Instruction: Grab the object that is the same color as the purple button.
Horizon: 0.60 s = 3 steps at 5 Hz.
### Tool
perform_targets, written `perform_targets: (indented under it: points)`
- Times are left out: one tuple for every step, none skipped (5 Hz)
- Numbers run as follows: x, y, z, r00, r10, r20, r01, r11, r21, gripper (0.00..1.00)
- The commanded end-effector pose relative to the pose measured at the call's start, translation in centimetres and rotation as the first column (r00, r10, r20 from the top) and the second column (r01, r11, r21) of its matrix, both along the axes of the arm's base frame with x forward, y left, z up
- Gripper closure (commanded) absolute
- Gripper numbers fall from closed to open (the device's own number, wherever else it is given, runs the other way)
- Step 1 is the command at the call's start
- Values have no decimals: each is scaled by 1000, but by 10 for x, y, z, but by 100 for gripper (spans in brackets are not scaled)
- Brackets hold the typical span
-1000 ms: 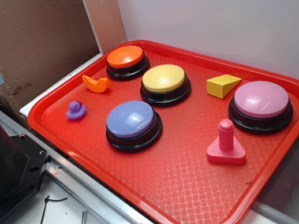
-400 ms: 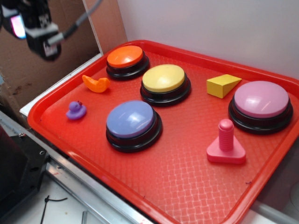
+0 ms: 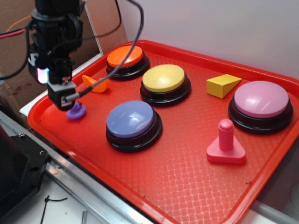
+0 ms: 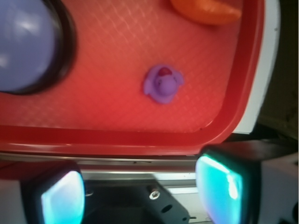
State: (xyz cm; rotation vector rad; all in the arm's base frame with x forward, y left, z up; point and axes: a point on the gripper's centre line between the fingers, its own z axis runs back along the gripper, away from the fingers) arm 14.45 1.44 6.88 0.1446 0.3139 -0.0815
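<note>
At the front-left edge of a red tray (image 3: 187, 186), a tiny purple duck (image 3: 77, 111) sits on the tray floor, a red spot on its head in the wrist view (image 4: 162, 83). Directly above it hangs the black gripper (image 3: 63, 101), partly hiding the duck; the jaws appear spread wide, with two glowing pads (image 4: 223, 186) at the bottom corners of the wrist view, not touching the toy. Just right of the duck stands the purple button (image 3: 131, 119) on its black base. Behind the duck lies an orange duck-like toy (image 3: 97, 85). Farther back are a yellow button (image 3: 164, 78), an orange button (image 3: 125, 56) and a yellow wedge (image 3: 223, 85); at the right are a pink button (image 3: 261, 99) and a pink peg (image 3: 226, 142).
</note>
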Motion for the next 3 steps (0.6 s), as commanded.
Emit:
perform_targets:
  points:
    - [9,44,7,997,53,63,-47,995,-88,0]
    - [10,52,-3,997,62,40,-59,995,-82,0]
    - [13,50,-19,998,53,20,-51,993,-107,0]
